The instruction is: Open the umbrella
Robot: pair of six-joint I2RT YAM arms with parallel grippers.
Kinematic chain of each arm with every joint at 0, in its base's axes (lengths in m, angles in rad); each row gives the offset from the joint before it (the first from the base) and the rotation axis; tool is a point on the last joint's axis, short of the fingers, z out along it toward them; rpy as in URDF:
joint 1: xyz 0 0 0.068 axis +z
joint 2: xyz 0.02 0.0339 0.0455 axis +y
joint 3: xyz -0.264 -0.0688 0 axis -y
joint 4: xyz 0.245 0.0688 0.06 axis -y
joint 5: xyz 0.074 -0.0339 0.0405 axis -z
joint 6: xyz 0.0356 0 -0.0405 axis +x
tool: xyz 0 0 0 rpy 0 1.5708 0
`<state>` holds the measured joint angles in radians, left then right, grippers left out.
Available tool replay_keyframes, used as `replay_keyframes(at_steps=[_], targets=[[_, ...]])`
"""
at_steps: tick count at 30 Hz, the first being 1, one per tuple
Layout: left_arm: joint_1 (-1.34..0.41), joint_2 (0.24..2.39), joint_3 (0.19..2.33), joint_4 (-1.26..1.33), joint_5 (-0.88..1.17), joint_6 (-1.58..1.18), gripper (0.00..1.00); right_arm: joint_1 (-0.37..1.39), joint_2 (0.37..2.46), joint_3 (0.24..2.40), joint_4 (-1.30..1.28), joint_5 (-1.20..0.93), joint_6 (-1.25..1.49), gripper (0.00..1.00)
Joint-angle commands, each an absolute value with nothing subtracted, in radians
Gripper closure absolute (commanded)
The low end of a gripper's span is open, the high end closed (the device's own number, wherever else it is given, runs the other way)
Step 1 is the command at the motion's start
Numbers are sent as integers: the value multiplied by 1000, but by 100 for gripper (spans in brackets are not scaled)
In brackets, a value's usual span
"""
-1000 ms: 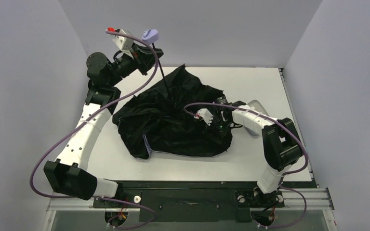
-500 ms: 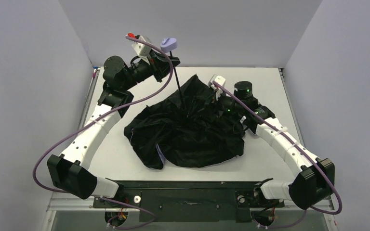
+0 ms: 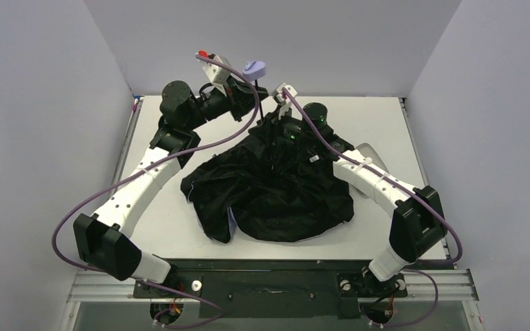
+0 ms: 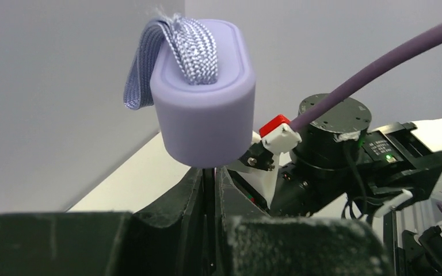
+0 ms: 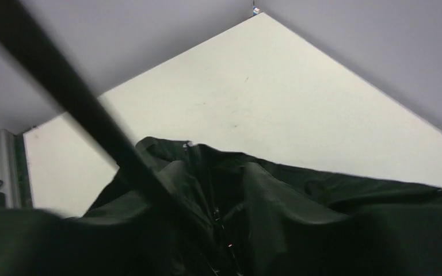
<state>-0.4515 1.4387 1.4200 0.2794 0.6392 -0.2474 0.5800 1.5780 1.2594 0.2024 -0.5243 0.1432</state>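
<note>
My left gripper (image 4: 213,181) was pressed together on the umbrella (image 3: 276,193), with its black fingers (image 4: 184,201) pinching the thin shaft (image 5: 75,103) directly under the handle (image 4: 204,109). The handle was a smooth, matte lilac oval block. A ribbed woven wrist loop (image 4: 149,63) with a frayed end rose from its top face. I held this end high above the far side of the table (image 3: 379,117).

My right gripper (image 3: 276,124) was raised above the fabric near the shaft. Its jaws were partly open and closing.

The canopy (image 3: 297,207) lay heaped on the table with its black underside up, soft, creased and slightly glossy. A narrow strip of lilac showed at its near left edge. In the right wrist view the shaft was a blurred black bar running diagonally above the folds.

Bare white table showed beyond the far rim of the canopy up to the back corner, and on both sides of it. The near rim lay close to the front edge of the table. Plain grey walls (image 3: 41,103) enclosed three sides.
</note>
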Motion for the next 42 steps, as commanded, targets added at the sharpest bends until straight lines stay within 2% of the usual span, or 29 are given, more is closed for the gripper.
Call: replay_keyframes(at_steps=[1,2,3,4,6,9,11,14,16,19,23,27,33,38,42], targets=[[-451,1424,1476,308,640,-236,99,589,1593,1333,308,-509,169,82],[-448,1418,1471,308,643,-241,85,589,1593,1330,321,-511,166,97],[-434,1399,1457,309,650,-250,75,588,1595,1325,330,-512,164,100],[-422,1386,1445,301,653,-276,52,584,1594,1323,347,-515,164,100],[-365,1350,1398,286,691,-340,32,576,1594,1316,368,-519,164,100],[-213,1286,1240,340,798,-515,23,557,1591,1281,456,-535,193,100],[-135,1241,1128,353,810,-568,21,550,1591,1267,483,-541,197,100],[-105,1206,1005,331,865,-565,24,546,1595,1268,492,-541,195,100],[-137,1219,968,333,878,-575,31,545,1596,1272,496,-533,195,100],[-205,1304,939,388,882,-621,52,546,1599,1284,499,-528,192,100],[-289,1460,912,558,883,-771,69,550,1606,1307,493,-529,183,100],[-346,1599,916,668,856,-850,75,549,1600,1317,485,-529,173,100],[-408,1688,864,646,879,-865,81,541,1597,1342,481,-522,172,100],[-447,1641,791,454,850,-715,84,518,1614,1391,481,-508,193,100],[-414,1647,727,305,760,-671,83,502,1633,1463,487,-499,217,100]])
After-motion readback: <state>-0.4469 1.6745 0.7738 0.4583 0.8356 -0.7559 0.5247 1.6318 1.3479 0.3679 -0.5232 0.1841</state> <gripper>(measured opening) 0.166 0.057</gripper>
